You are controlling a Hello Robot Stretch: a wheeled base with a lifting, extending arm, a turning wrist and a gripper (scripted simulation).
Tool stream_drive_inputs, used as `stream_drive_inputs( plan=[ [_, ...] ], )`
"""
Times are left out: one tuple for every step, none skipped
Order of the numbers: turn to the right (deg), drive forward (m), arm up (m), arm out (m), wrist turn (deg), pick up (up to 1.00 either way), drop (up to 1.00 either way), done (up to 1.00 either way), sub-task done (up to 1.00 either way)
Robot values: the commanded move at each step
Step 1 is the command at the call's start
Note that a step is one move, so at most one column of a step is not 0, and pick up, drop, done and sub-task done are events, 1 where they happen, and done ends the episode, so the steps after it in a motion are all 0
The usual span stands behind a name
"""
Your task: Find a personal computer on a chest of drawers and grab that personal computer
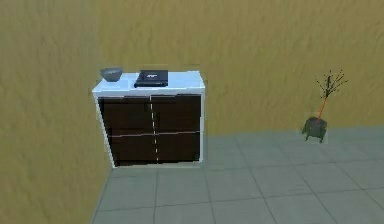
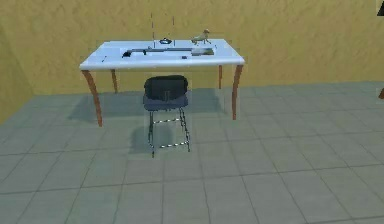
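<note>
Dark-fronted white chest of drawers (image 1: 152, 125) bears one flat dark personal computer (image 1: 152, 76) and one grey bowl (image 1: 111, 74). Small objects (image 2: 160, 45) on the white table (image 2: 110, 58) are indistinct; the gripper's state cannot be told.

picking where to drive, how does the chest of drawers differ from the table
The chest of drawers is a closed box with dark drawer fronts in a white frame; the table is a pale top on brown legs, open beneath. The chest carries a grey bowl and a flat dark slab; the table has a dark chair at it. Both stand by a yellow wall.
</note>
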Motion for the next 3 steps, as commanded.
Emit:
stream_drive_inputs(
  plan=[
    [21.0, 0.00, 0.00, 0.00, 0.0, 0.00, 0.00, 0.00, 0.00],
    [0.0, 0.95, 0.00, 0.00, 0.0, 0.00, 0.00, 0.00, 0.00],
    [-45.0, 0.00, 0.00, 0.00, 0.0, 0.00, 0.00, 0.00, 0.00]
  ],
)
